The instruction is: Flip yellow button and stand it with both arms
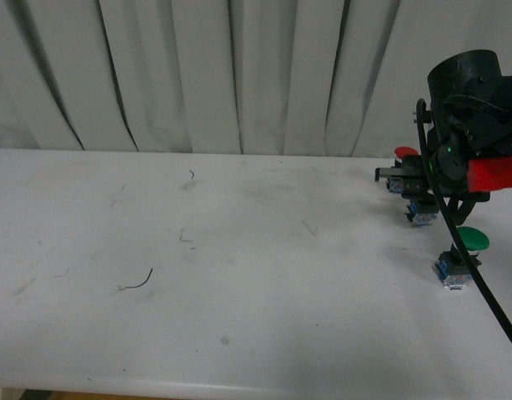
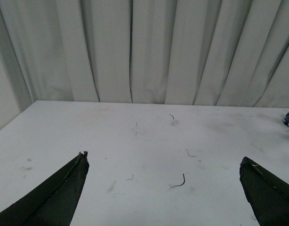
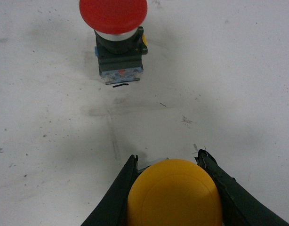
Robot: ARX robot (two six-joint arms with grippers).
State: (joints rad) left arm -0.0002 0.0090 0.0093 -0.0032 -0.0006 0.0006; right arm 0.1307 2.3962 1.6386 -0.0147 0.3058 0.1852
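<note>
**Yellow button sits between my right jaws; my left arm is far off**

A white table [image 1: 198,275] fills the front view, backed by pale curtains [image 1: 198,75]. My right arm [image 1: 473,108], black with a red patch, hangs over the table's far right side. My left arm does not appear in the front view at all.

From my left wrist camera, my left gripper [image 2: 163,188] shows as two dark fingers spread wide apart with only bare table and a stray wire scrap [image 2: 180,181] between them. It holds nothing and sits well away from the buttons, which appear only as a speck at the far edge of that view.

My right wrist camera shows my right gripper [image 3: 169,165] with its fingers pressed against both sides of the yellow button [image 3: 175,193], its round cap facing the lens. I judge this a closed grasp, though the button's base is hidden, so I cannot tell which way its long axis runs.

Beyond it stands the red button [image 3: 114,28], apart from my fingers. A green button [image 1: 471,240] stands nearer the table's front.

So the right arm is the near one; the left need not travel across to help.
</note>
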